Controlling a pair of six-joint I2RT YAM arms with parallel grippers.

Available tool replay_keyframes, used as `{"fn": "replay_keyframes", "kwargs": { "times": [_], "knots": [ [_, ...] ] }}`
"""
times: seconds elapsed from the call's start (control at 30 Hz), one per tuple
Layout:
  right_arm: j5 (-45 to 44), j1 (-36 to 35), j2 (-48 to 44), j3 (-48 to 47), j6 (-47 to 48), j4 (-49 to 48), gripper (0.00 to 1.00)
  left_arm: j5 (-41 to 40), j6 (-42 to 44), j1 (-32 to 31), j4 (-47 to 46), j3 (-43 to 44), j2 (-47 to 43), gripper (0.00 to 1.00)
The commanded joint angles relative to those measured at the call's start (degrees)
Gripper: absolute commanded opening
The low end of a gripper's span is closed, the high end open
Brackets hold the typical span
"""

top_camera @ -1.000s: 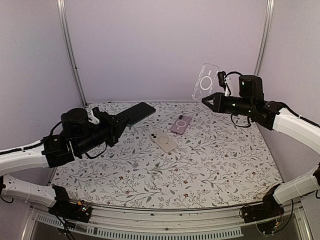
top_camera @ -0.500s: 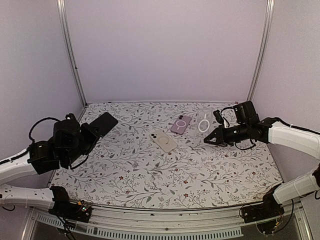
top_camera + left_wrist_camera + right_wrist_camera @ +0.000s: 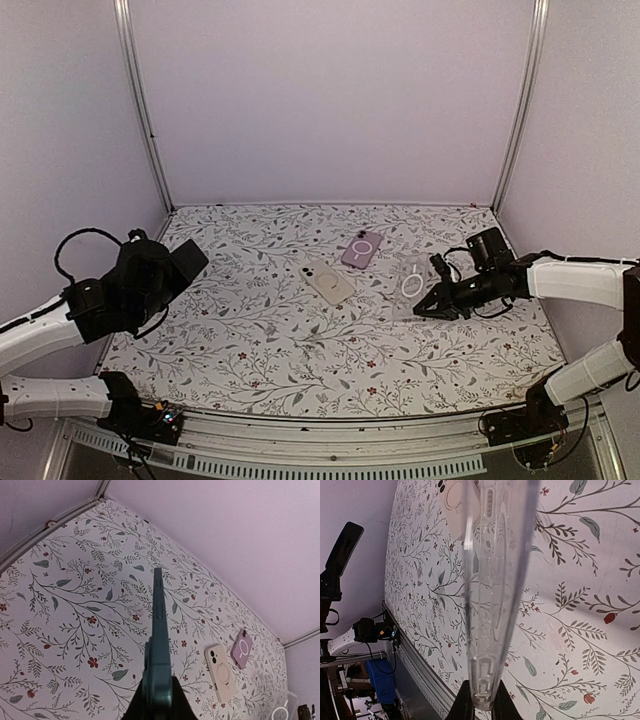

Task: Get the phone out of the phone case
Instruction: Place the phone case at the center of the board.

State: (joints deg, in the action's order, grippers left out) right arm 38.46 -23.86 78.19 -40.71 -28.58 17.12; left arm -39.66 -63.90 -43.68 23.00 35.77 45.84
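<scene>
Overhead, the left gripper (image 3: 170, 270) grips the dark phone (image 3: 187, 260) by the table's (image 3: 300, 350) left edge; the right gripper (image 3: 424, 306) pinches the empty clear case (image 3: 410, 285) low at right. Wrist views: each item edge-on, clamped between fingers (image 3: 179, 711).

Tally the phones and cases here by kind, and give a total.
Bare phones: 1, the dark phone
Empty cases: 1, the clear case
Cased phones: 2, the cream phone and the pink phone
Total: 4
</scene>
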Motion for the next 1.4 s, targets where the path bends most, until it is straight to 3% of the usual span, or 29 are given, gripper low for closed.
{"fn": "replay_keyframes", "kwargs": {
  "times": [0.0, 0.17, 0.37, 0.6, 0.73, 1.0, 1.1, 1.37],
  "knots": [
    [1.1, 1.3, 1.2, 1.7, -0.6, -1.8, 0.0, 1.8, 5.3, 2.9, -3.5, 0.6, 2.7, 0.0],
    [-0.8, 1.4, 0.5, 4.3, -3.1, -3.3, 0.03, 3.9, 6.6, 5.5, -5.8, -0.7, 4.3, 0.0],
    [1.4, 1.4, 2.9, 6.8, -3.7, -5.4, 0.07, 17.6, 14.0, 9.4, -18.5, -5.2, 5.5, 0.0],
    [-0.7, 1.4, 3.8, 7.8, -4.8, -5.5, 0.35, 27.0, 17.6, 12.2, -26.0, -6.9, 8.4, 0.0],
    [-3.2, 1.4, 3.0, 7.9, -5.6, -4.8, 0.41, 31.6, 17.6, 14.0, -27.5, -6.4, 11.6, 0.0],
    [-9.5, 1.4, -2.1, 6.3, -5.7, 0.2, 0.69, 39.2, 27.0, 14.8, -27.0, -1.0, 16.4, 0.0],
    [-12.0, 1.3, -3.8, 4.8, -5.1, 1.8, 0.75, 38.2, 33.5, 13.7, -24.9, 1.7, 17.5, 0.0],
    [-16.3, 1.4, -6.8, 1.1, -3.0, 3.2, 0.91, 21.1, 56.6, 0.7, -24.7, 4.0, 17.4, 0.0]
  ]
}}
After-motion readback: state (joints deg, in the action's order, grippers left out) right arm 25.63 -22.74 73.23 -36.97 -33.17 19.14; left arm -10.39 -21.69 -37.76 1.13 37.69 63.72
